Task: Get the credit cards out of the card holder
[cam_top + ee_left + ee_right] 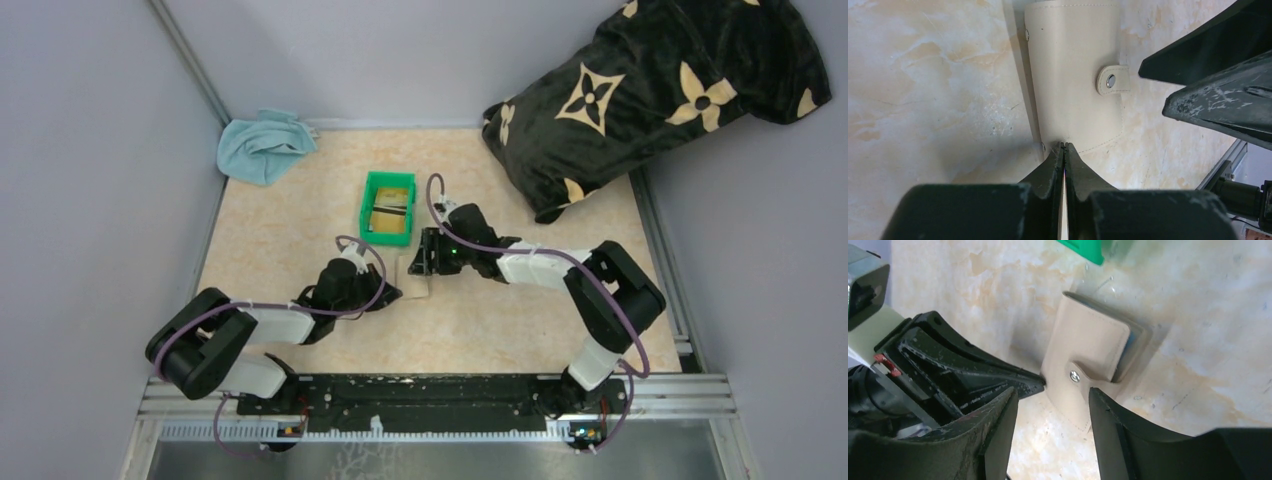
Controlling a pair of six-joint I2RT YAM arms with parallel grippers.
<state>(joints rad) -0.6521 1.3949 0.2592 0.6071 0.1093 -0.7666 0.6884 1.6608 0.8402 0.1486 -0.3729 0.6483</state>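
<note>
The card holder (415,279) lies folded on the table, tan face up, its snap tab (1111,80) on the right side. A blue-grey inner edge (1133,340) shows under the top flap of the card holder (1088,340). My left gripper (1064,146) is shut, its tips pinching the near edge of the card holder (1073,75). My right gripper (1053,390) hangs open just over the tab end, nothing between its fingers (1105,425). In the top view a gold-tan card (388,217) lies in the green bin. A blue card edge shows inside the holder.
The green bin (371,195) stands just beyond the holder. A light blue cloth (262,146) lies at the back left and a black patterned pillow (650,95) at the back right. Grey walls close in both sides. Both arms meet mid-table.
</note>
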